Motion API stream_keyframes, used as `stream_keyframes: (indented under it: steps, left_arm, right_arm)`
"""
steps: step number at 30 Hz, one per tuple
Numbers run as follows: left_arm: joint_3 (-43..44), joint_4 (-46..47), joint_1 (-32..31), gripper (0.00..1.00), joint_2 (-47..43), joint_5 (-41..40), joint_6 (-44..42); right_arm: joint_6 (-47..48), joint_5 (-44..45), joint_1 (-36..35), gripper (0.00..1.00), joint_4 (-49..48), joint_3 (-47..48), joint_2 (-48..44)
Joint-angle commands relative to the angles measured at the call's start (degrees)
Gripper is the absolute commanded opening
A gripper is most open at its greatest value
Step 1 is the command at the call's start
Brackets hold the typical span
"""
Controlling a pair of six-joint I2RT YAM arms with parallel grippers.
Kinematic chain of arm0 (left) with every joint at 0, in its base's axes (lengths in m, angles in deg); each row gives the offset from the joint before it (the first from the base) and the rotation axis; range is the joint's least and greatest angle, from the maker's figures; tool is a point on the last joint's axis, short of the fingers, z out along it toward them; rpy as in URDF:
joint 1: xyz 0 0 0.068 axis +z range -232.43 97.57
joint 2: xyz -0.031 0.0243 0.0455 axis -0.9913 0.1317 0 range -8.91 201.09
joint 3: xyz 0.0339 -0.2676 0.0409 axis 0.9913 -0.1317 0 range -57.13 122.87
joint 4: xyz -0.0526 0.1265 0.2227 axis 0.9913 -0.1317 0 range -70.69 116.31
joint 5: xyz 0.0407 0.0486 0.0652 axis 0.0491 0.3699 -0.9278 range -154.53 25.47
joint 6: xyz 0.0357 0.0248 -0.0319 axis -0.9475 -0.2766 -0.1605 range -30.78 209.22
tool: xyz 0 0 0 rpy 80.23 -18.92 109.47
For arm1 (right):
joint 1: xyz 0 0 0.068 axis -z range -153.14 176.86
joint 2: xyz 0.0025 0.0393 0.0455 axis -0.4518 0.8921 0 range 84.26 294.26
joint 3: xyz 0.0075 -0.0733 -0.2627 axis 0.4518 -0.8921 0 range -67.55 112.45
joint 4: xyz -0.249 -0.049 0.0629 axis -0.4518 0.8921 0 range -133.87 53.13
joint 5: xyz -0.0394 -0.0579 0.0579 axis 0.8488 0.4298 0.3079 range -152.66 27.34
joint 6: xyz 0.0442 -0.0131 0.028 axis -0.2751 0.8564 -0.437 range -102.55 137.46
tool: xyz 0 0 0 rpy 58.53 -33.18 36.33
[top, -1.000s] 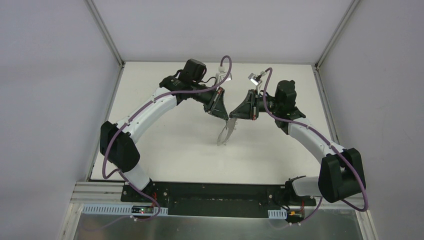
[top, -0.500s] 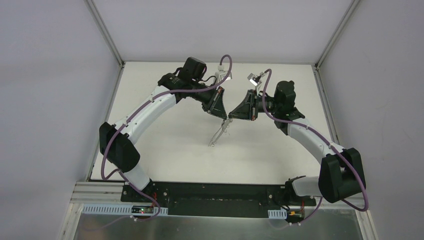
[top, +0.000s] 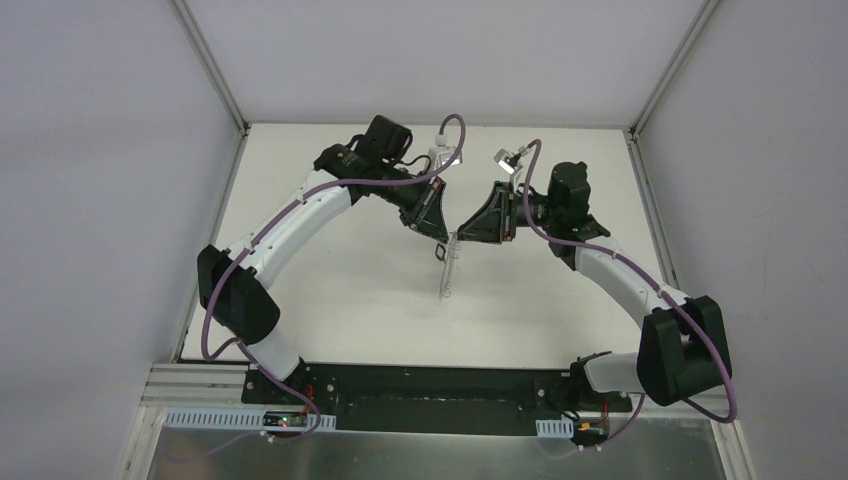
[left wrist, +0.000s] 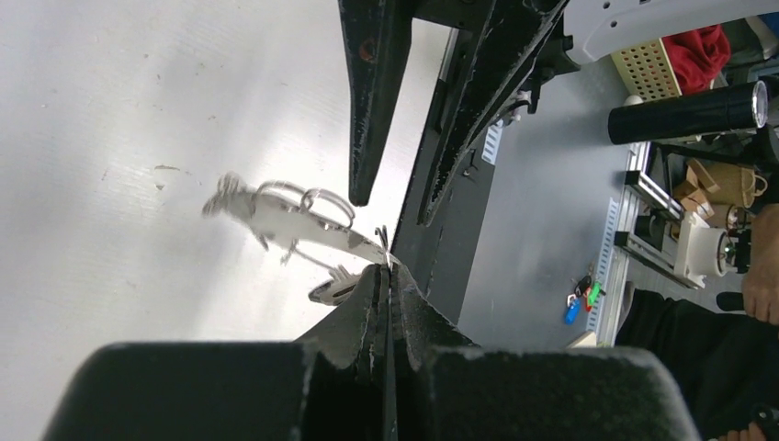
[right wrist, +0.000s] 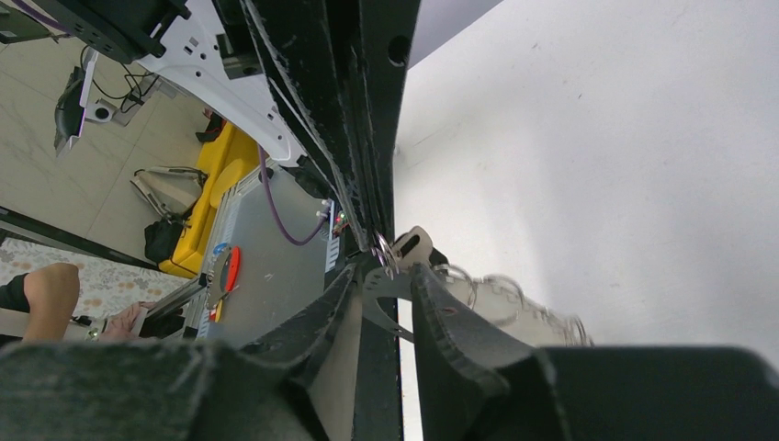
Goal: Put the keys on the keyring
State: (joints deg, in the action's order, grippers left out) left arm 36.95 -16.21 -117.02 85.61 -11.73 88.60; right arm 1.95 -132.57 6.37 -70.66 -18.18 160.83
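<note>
Both grippers meet above the middle of the white table. My left gripper [top: 441, 236] [left wrist: 386, 274] is shut on the thin wire of the keyring [top: 445, 272]. The keyring hangs below it with its silvery pieces [left wrist: 299, 219], clear of the table. My right gripper [top: 458, 238] [right wrist: 384, 280] faces the left one, tip to tip. Its fingers [right wrist: 441, 317] stand a small gap apart, and a dark flat piece spans that gap. This looks like the key [right wrist: 390, 292] by its head; its blade is hidden. The keyring's blurred silvery pieces [right wrist: 501, 303] hang just beyond the right fingers.
The white table [top: 330, 270] is enclosed by grey walls with metal corner posts [top: 210, 70]. A black base rail [top: 430, 385] runs along the near edge between the arm bases. Purple cables [top: 455, 135] loop over both wrists.
The hanging keyring swung out to the left half a second ago and now hangs nearly straight down. The left wrist has shifted slightly; both grippers stay tip to tip.
</note>
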Motion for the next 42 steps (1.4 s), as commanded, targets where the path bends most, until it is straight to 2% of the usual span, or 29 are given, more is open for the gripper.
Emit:
stream_keyframes:
  steps: [1, 9, 16, 26, 37, 42]
  left_arm:
    - [3.8, -5.5, -1.2, 0.0, 0.3, -0.1, -4.3]
    - [6.8, -9.2, -2.0, 0.0, 2.7, 2.2, -2.9]
    - [6.8, -9.8, -3.1, 0.0, 3.9, 3.6, -1.5]
    - [7.0, -9.1, -3.3, 0.0, 4.4, 4.8, -1.0]
    - [6.9, -9.0, -3.2, 0.0, 4.3, 4.6, -1.8]
    - [6.9, -8.8, -3.3, 0.0, 4.4, 4.9, -1.7]
  right_arm:
    - [3.1, -1.7, 0.2, 0.31, 1.7, 1.3, -1.7]
    - [3.9, -1.4, -0.9, 0.36, 2.6, 1.4, -1.6]
    - [3.8, -2.3, -1.9, 0.35, 2.5, 1.6, -2.3]
    - [4.2, -4.1, -2.5, 0.25, 2.6, 1.3, -2.0]
    - [4.7, -5.6, -2.9, 0.23, 3.9, 1.7, -1.3]
    - [4.7, -5.8, -3.2, 0.18, 4.3, 2.0, -0.6]
